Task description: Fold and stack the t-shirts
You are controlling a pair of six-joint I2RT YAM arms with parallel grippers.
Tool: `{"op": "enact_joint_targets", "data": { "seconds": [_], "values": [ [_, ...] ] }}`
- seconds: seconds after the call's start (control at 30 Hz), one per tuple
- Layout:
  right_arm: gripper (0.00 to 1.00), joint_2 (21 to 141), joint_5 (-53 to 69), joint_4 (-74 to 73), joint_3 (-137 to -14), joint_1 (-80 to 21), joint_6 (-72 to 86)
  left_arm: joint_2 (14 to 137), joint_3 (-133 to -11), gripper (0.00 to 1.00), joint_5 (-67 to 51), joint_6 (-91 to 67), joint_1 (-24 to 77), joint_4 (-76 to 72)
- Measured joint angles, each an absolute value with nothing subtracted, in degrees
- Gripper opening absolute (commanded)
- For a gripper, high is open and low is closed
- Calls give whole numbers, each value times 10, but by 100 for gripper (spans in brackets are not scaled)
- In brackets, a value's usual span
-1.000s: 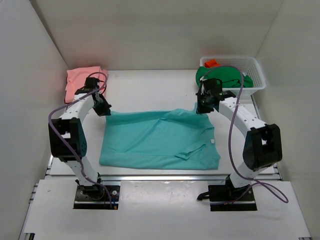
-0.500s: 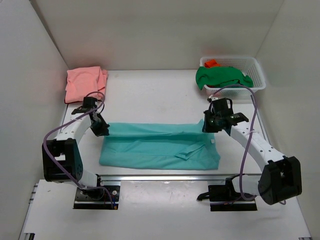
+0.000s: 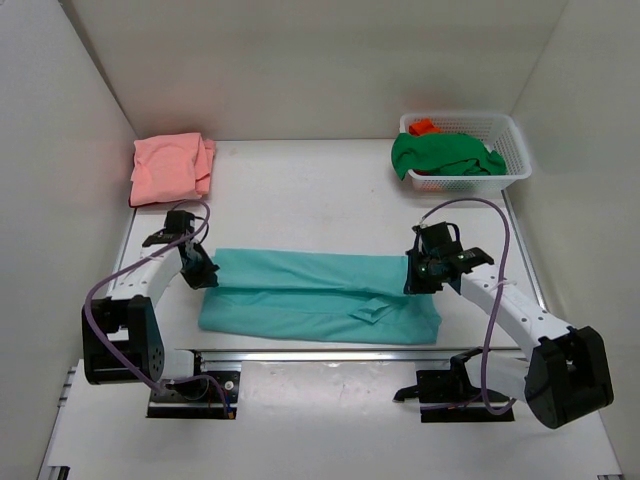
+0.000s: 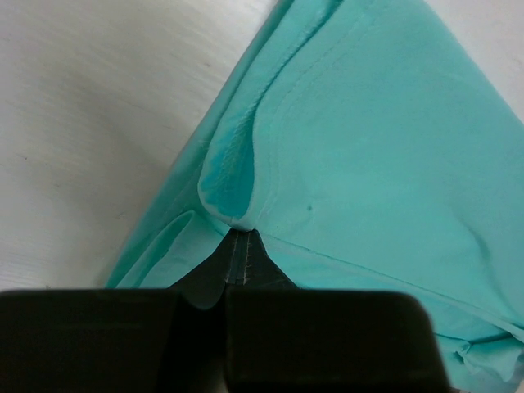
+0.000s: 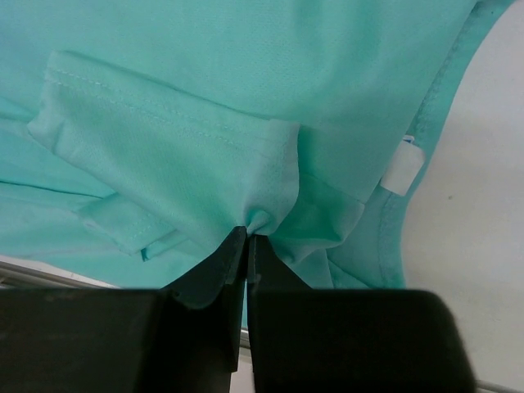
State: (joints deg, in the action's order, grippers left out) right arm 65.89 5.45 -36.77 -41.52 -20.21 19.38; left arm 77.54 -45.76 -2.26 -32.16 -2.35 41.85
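As viewed from the top external cam, the teal t-shirt (image 3: 320, 295) is lying across the near-centre of the surface (image 3: 300, 190) as a long band, doubled over lengthwise, w/ one sleeve (image 3: 372, 310) showing on its near half. L gripper (image 3: 205, 274) is sitting at the shirt's left end, jaws closed on the cloth edge. R gripper (image 3: 413, 279) is sitting at the right end, jaws likewise pinching the cloth. Pink t-shirt (image 3: 172, 167) is resting folded in the far-left corner, well apart from the teal one. Dark green t-shirt (image 3: 445, 155) is hanging bunched over the left rim of the white mesh basket (image 3: 505, 135) at far right. An orange item (image 3: 424, 126) is poking up behind it inside the basket; can't tell what it is.

Left wrist cam: jaws are pressing together on a small pinch of teal cloth at a seam, fabric fanning away up and to the right, bare surface showing at upper left.

Right wrist cam: jaws are clamping a gathered fold of teal cloth. The stitched sleeve is lying to the upper left of the pinch. A white tag (image 5: 403, 170) is sticking out at the neckline on the right, bare surface beyond it.
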Motion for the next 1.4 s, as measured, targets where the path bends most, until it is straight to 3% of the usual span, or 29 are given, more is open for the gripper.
{"op": "enact_joint_targets", "data": {
  "seconds": [0.13, 0.17, 0.2, 0.27, 0.4, 0.83, 0.97, 1.17, 1.4],
  "values": [
    [0, 656, 57, -368, -398, -202, 198, 774, -440, 0, -23, -321, -29, 416],
    [5, 655, 59, -369, -394, -202, 199, 774, -438, 1, -23, -321, -29, 416],
    [13, 655, 60, -371, -393, -202, 200, 774, -436, 15, -23, -321, -30, 415],
    [21, 655, 62, -371, -392, -202, 204, 773, -435, 35, -24, -319, -30, 415],
    [26, 649, 55, -379, -392, -206, 211, 765, -439, 38, -21, -320, -27, 422],
    [24, 643, 35, -408, -394, -230, 230, 743, -430, 39, -15, -319, -10, 433],
    [25, 643, 40, -406, -400, -266, 246, 743, -419, 41, -16, -319, -10, 434],
    [31, 659, 67, -376, -404, -319, 283, 743, -406, 53, -21, -316, 0, 433],
    [36, 713, 88, -334, -408, -360, 295, 744, -389, 53, -24, -313, 17, 425]
  ]
}}
